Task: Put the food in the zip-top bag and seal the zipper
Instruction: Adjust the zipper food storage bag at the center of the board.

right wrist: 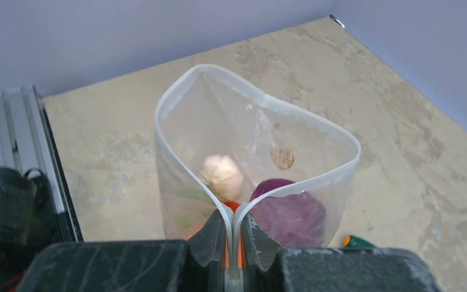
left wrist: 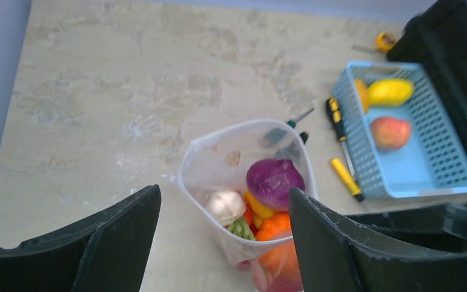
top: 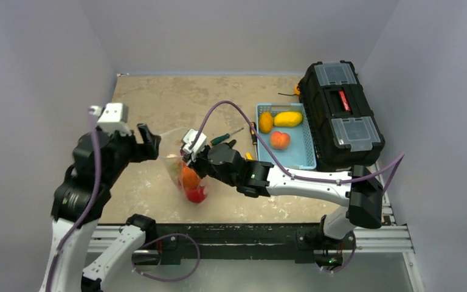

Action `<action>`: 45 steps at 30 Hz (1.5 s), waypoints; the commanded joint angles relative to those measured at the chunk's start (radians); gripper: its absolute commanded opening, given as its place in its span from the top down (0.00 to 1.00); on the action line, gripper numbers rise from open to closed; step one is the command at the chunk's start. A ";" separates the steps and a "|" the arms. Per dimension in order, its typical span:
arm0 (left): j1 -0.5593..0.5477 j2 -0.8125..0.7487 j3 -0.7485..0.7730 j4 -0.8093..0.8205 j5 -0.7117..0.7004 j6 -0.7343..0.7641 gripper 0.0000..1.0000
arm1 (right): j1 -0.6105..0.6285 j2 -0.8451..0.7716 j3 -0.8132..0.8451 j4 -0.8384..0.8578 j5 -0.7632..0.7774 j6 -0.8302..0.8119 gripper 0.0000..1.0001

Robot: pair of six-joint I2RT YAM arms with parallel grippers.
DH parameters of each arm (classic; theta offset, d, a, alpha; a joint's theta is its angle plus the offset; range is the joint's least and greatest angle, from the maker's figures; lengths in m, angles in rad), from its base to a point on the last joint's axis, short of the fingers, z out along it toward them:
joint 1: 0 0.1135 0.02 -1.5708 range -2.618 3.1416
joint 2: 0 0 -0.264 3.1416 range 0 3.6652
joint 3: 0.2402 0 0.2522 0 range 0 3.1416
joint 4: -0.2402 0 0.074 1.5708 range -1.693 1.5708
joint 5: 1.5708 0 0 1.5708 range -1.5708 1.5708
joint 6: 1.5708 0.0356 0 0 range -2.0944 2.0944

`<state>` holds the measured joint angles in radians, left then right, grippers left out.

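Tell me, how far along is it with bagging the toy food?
Partly done. Several pieces, including a purple one and a white one, already sit in the zip-top bag. In hand: the right pincer pinches one end of the bag's mouth, while the left pincer is open beside it. Left to do: three pieces lie in the blue basket, and the zipper gapes wide open, unsealed.

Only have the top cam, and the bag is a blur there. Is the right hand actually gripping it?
Observer: Yes. On the right wrist cam, the right hand is shut on the zipper at one end of the bag.
Operator: Mouth sealed?
Observer: No, it gapes in a wide loop. A purple vegetable and a whitish garlic-like piece lie inside.
Operator: Left hand?
Observer: On the left wrist cam, the left hand is open above the bag's mouth, gripping nothing.
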<state>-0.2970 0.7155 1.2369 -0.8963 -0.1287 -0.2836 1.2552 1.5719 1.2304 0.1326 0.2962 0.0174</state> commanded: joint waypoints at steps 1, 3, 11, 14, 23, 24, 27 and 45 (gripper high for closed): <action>-0.001 -0.183 -0.014 -0.054 0.004 -0.116 0.23 | -0.009 -0.062 -0.006 -0.039 -0.190 -0.256 1.00; -0.001 -0.242 -0.075 -0.021 0.085 -0.115 0.23 | -0.012 -0.093 -0.053 -0.036 -0.207 -0.271 1.00; -0.001 -0.195 -0.228 0.160 0.640 0.061 0.28 | -0.015 -0.230 -0.199 -0.095 -0.292 -0.301 1.00; 0.000 -0.145 -0.231 0.215 0.716 0.131 0.32 | -0.016 -0.276 -0.242 -0.077 -0.329 -0.297 1.00; -0.089 -0.237 -0.409 0.302 0.773 0.431 0.28 | -0.068 -0.308 -0.277 -0.037 -0.403 -0.269 1.00; -0.105 -0.266 -0.439 0.324 0.744 0.455 0.25 | -0.077 -0.310 -0.276 -0.038 -0.417 -0.267 1.00; -0.132 -0.286 -0.479 0.340 0.749 0.534 0.22 | -0.089 -0.319 -0.279 -0.042 -0.431 -0.263 1.00; -0.275 -0.034 -0.344 0.250 0.424 0.469 1.00 | -0.095 -0.337 -0.303 -0.008 -0.327 -0.180 0.60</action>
<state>-0.5743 0.7212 0.8436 -0.6640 0.3923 0.2611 1.1622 1.2808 0.9447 0.0460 -0.0910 -0.2287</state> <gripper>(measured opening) 0.047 0.278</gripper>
